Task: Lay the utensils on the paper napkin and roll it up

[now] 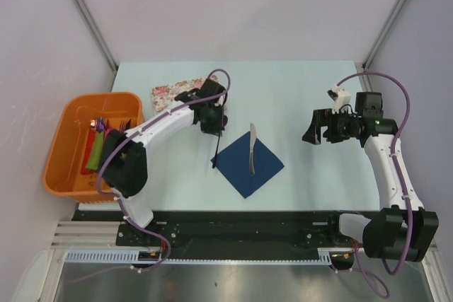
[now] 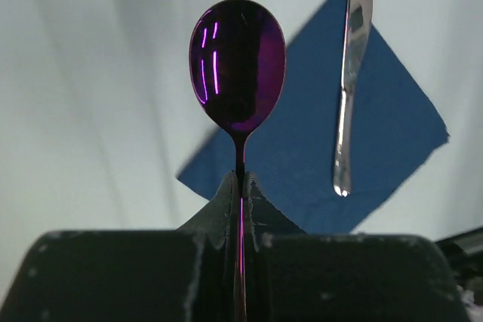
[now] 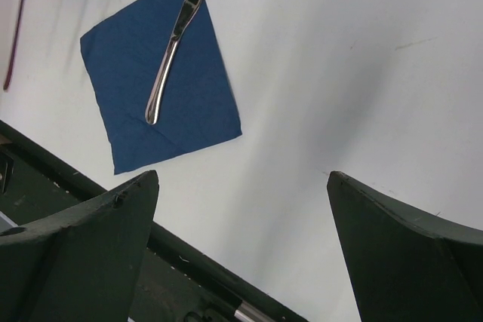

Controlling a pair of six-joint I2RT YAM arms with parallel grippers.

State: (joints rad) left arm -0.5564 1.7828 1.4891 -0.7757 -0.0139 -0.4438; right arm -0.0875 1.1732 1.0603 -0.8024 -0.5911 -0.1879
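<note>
My left hand [image 1: 211,119] is clamped on the purple spoon [image 1: 214,152], fingers pressed together on the thin handle. In the left wrist view the hand [image 2: 241,186] grips low on the stem and the bowl of the spoon [image 2: 237,65] stands out past the fingertips, glossy purple with light streaks. From the top view the spoon hangs from the hand over the surface [image 1: 304,83], its free end just beside the left corner of the napkin [image 1: 258,167]. It may be touching the surface; I can't tell from here. The napkin [image 2: 302,164] lies flat and unrolled, turned like a diamond, between my two arms and nearer the left one, close to the near edge. The knife [image 1: 251,148] lies along the middle of it, handle end on the blue and blade end running off the far corner onto the surface. The left wrist view shows the same, with the knife [image 2: 351,58] right of the spoon and apart from it. My right hand [image 1: 311,131] is wide apart, holds nothing, and hovers well right of the napkin. Its wrist view shows both fingers of the hand [image 3: 243,179] spread, with the napkin [image 3: 121,88] and knife [image 3: 177,32] up to the left. The floral tray [image 1: 170,93] is behind my left hand. The orange basket [image 1: 60,139] at far left holds the coloured rolls [image 1: 92,150].
</note>
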